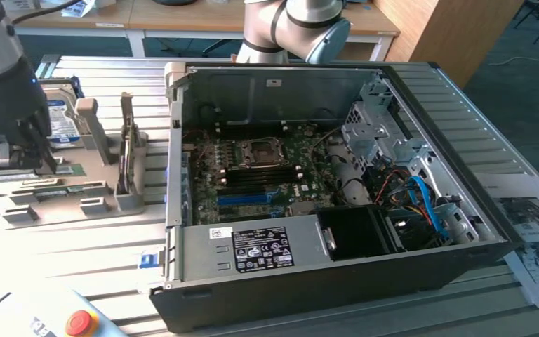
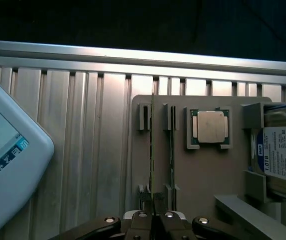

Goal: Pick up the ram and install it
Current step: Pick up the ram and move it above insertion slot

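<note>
Now | gripper [image 2: 153, 212] clamped on ram [image 2: 151, 140] | hard drive [image 2: 282, 160] label: 1.0TB

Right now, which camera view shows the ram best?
The wrist view: the ram runs edge-on above the grey holder, straight into the shut jaws. In the exterior view it is a green strip held above that holder, partly behind the arm.

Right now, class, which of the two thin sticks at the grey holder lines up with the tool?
The ram farther from the processor chip: its edge runs straight into the shut tool; the other stick stands alongside, nearer the chip.
</note>
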You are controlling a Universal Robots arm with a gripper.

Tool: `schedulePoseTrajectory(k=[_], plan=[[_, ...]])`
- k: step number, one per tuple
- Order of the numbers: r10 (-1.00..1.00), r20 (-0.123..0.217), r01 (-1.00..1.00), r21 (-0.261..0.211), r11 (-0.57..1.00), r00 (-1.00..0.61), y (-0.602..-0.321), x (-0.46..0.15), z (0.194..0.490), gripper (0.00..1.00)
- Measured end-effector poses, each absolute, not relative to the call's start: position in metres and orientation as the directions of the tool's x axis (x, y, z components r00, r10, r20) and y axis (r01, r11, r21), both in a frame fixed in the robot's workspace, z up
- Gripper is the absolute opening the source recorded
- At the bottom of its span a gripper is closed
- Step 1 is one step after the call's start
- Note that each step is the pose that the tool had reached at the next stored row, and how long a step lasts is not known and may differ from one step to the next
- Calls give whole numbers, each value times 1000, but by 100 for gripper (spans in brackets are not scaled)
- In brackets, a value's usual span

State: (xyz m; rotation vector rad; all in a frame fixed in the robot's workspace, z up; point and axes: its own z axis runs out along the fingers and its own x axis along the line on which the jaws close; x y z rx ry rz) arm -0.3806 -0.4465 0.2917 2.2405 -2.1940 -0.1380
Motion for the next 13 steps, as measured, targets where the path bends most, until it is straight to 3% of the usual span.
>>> schedulePoseTrajectory(k=[13], plan=[[-999, -47, -998, 64, -22, 19, -446, -379, 322, 12]])
